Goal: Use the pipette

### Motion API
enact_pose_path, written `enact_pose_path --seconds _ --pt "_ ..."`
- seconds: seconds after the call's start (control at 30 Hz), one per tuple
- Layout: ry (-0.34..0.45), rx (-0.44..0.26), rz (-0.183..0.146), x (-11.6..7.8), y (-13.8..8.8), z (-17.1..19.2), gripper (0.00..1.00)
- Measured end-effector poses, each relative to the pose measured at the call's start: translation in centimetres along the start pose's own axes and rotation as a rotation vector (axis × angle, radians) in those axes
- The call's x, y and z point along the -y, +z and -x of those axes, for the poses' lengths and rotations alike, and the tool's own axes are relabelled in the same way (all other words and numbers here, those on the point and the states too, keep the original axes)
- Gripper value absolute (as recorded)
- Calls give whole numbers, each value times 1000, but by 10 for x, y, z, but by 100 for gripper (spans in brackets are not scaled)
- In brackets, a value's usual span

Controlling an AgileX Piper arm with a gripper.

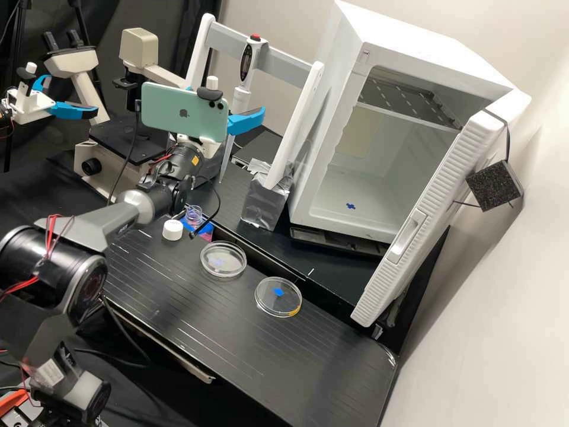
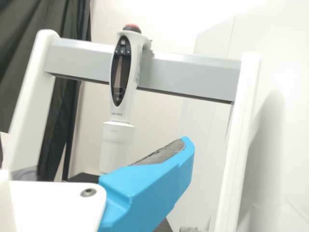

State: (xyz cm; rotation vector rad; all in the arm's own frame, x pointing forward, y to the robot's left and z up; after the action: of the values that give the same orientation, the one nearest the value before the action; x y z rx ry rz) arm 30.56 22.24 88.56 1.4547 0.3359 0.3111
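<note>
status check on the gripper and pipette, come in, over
Gripper open, empty. Pipette upright on crossbar. White posts either side may crowd the approach. Over.

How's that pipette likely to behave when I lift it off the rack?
The pipette looks rigid, so it shouldn't flop. Hanging from the grey crossbar, it may swing if nudged. Its smooth white barrel could slip in a loose grip.

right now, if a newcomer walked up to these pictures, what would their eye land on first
Probably the big white cabinet at the high view's right, its door swung open. Next, the mint-green smartphone mounted at the wrist of the arm, then the electronic pipette with its red button, hanging on the rack's grey crossbar.
</note>
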Motion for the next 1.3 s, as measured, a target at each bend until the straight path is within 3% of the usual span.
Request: enact_pose_path --seconds 0.2,0.23,0.77,1.3 --pt "-29 29 31 4 1 -24 100" --pt "-29 30 34 3 1 -27 0" --pt "-52 71 42 2 9 -55 0" --pt "-66 85 42 4 12 -60 0"
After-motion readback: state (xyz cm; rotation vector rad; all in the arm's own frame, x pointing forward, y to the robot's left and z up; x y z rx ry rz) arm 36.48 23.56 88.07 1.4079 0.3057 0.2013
